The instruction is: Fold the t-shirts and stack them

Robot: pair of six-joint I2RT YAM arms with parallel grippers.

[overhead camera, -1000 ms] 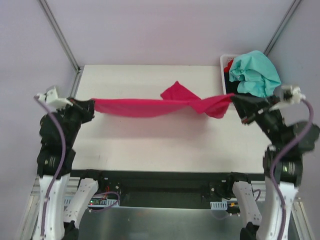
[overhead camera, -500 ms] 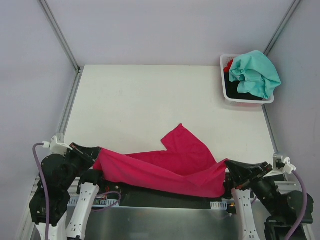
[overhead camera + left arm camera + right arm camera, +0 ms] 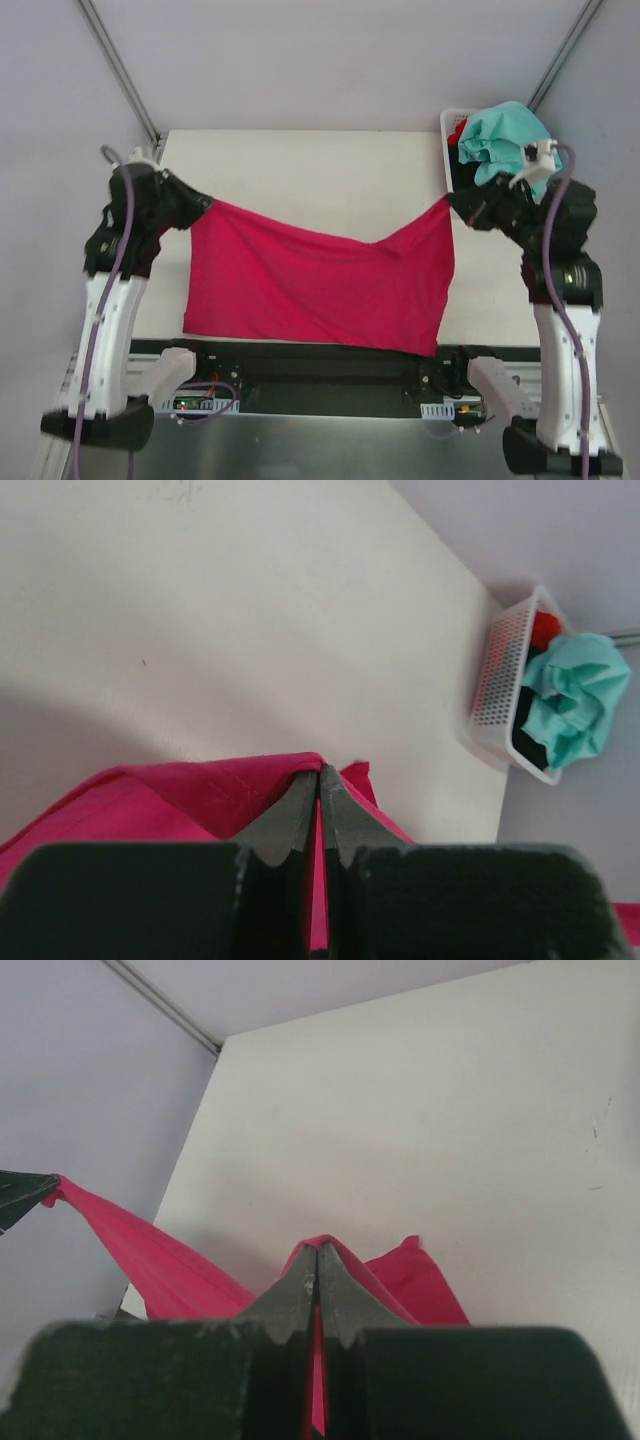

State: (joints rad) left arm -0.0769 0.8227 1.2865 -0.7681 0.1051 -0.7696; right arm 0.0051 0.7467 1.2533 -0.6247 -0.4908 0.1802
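Note:
A magenta-pink t-shirt (image 3: 320,290) hangs spread in the air between my two grippers, its lower edge down by the table's near edge. My left gripper (image 3: 205,203) is shut on its upper left corner, and the cloth (image 3: 200,790) shows pinched at the closed tips (image 3: 320,772). My right gripper (image 3: 452,199) is shut on the upper right corner, with pink cloth (image 3: 420,1280) wrapped over its tips (image 3: 318,1248). A teal-mint t-shirt (image 3: 510,145) lies heaped on top of the basket, with black and red cloth under it.
The white plastic basket (image 3: 448,125) stands at the table's far right corner, also visible in the left wrist view as the basket (image 3: 500,680). The white table (image 3: 310,165) stretches behind the hanging shirt. Metal frame posts (image 3: 120,70) rise at the back corners.
Both arms dropped to the near edge with the shirt bunched, then rose again. The shirt now hangs opened out as a wide sheet instead of a twisted band.

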